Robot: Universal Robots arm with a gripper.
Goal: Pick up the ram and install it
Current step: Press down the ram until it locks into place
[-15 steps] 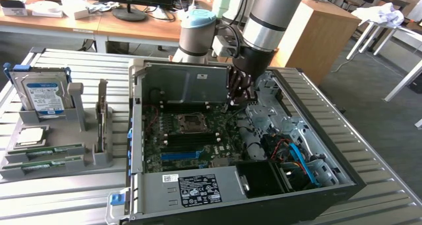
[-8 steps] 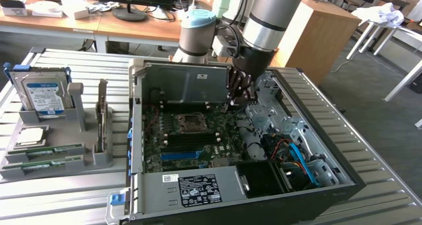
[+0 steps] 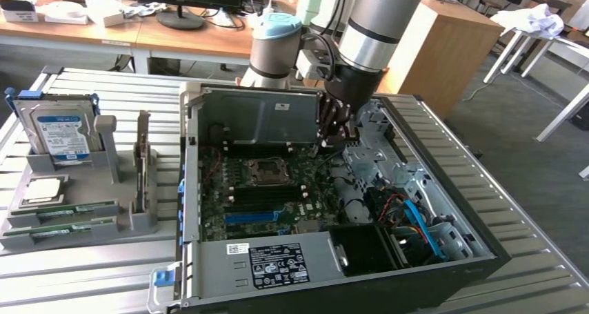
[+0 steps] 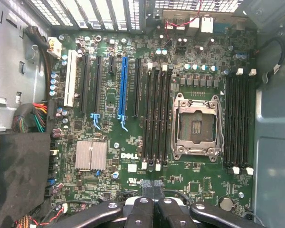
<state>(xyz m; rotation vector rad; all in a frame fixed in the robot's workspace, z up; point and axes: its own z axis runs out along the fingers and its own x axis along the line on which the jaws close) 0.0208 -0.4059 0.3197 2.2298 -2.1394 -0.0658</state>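
The ram (image 3: pixel 66 210) is seen standing on its long edge in the grey holder (image 3: pixel 138 224) at the lower left of the exterior view, with a second stick (image 3: pixel 60 230) just beside it; the holder stands on the slatted worktop (image 3: pixel 83 279), apart from the open case (image 3: pixel 487 255) at the frame's centre. No stick is seen in the slots (image 4: pixel 156 114) on the board (image 4: pixel 190 190).

The fingers (image 4: pixel 141 211) are pressed shut, and nothing is seen clamped between them. They are held low inside the case, over the board and near the socket (image 4: pixel 197 123), well apart from the ram.

The step in hand is judged to be a shut-fingered pass over the board, with the pickup not yet shown as done. For this to be done well, height should be kept above the socket and the cables, since the open socket is easily damaged by a touch. The white latches (image 4: pixel 144 165) at the slot ends should be checked as open. Any push on a slot should be made straight down and along its line, not across it.
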